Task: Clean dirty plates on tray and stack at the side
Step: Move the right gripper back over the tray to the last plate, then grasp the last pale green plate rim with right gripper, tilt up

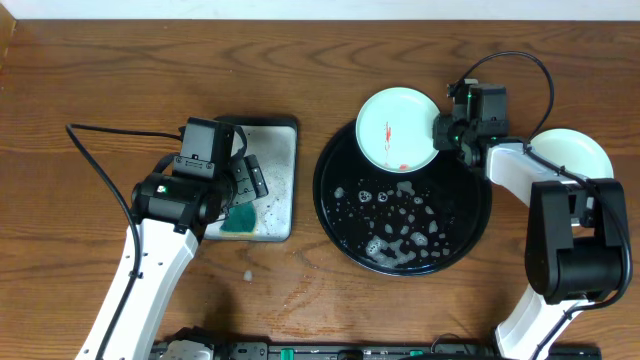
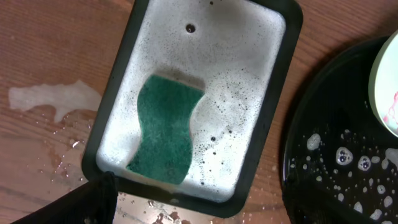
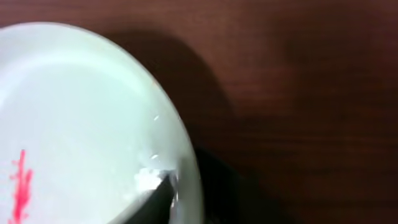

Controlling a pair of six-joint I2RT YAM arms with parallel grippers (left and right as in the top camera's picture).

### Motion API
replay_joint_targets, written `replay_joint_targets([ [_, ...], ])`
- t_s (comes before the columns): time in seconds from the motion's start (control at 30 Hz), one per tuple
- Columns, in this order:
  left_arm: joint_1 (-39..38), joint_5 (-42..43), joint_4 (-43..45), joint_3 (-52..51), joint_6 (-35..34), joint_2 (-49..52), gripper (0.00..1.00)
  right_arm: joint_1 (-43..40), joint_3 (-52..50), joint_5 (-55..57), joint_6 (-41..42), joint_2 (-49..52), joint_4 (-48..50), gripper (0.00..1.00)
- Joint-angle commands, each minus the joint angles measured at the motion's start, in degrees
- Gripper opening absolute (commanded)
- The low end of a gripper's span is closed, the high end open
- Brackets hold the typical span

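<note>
The left gripper [image 1: 248, 182] hangs over the green sponge [image 2: 165, 127], which lies loose in the foamy metal tray [image 2: 249, 56]; its jaws are spread wide. At the far edge of the black tray [image 1: 338, 205], the red-smeared plate [image 1: 398, 128] is pinched by its rim in the right gripper [image 1: 447, 130], and a second plate [image 1: 580, 150] sits off to the right. Moving the plate into the black tray looks to be the step in hand; next the left must close on the sponge and bring it to the smears.
</note>
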Motion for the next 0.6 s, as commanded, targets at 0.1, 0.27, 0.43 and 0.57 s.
replay_joint_targets([
  [0.1, 0.2, -0.1, -0.2, 1.5, 0.3, 0.0, 0.85, 0.5, -0.3, -3.0, 6.9, -0.2, -4.4, 0.01],
  [0.27, 0.2, -0.1, -0.2, 1.5, 0.3, 0.0, 0.85, 0.6, -0.3, -3.0, 8.3, -9.3, -14.6, 0.01],
  [0.43, 0.2, -0.1, -0.2, 1.5, 0.3, 0.0, 0.85, 1.2, -0.3, -2.9, 10.4, -18.8, -34.9, 0.01],
  [0.57, 0.2, -0.1, -0.2, 1.5, 0.3, 0.0, 0.85, 2.8, -1.4, -2.9, 11.8, -19.1, -46.1, 0.01],
])
